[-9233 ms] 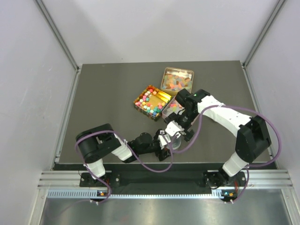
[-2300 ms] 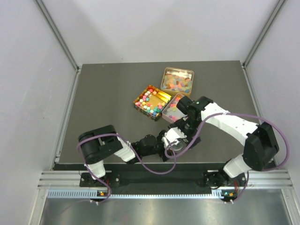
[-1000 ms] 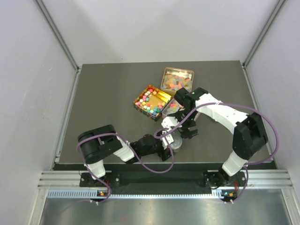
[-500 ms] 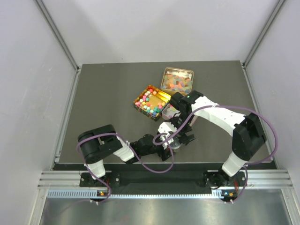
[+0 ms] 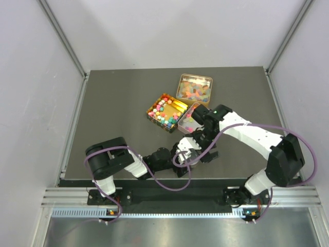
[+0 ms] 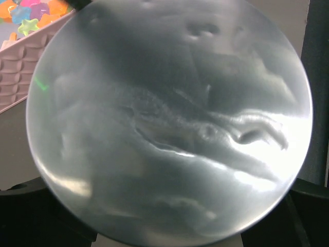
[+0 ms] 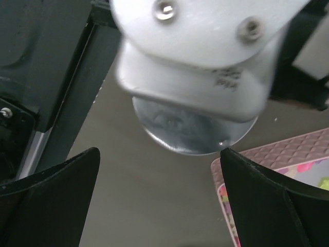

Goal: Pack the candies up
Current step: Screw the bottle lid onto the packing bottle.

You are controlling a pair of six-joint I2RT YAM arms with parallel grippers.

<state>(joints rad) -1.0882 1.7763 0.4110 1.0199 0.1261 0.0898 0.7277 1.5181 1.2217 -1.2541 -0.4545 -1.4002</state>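
On the table (image 5: 113,128), the right gripper (image 7: 160,198), spread empty, has shifted right of the cup (image 6: 169,123) clamped by the left gripper (image 5: 184,154); more candies (image 5: 165,110) await.

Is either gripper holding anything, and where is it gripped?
The left gripper holds the round silver tin by its sides, apparently; right gripper open, empty.

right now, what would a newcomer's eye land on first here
Bright multicoloured candies in an open gold rectangular tin in the middle of the dark table draw the eye first, with a second gold tin just behind it to the right. Near the front edge, a shiny round silvery disc fills the left wrist view.
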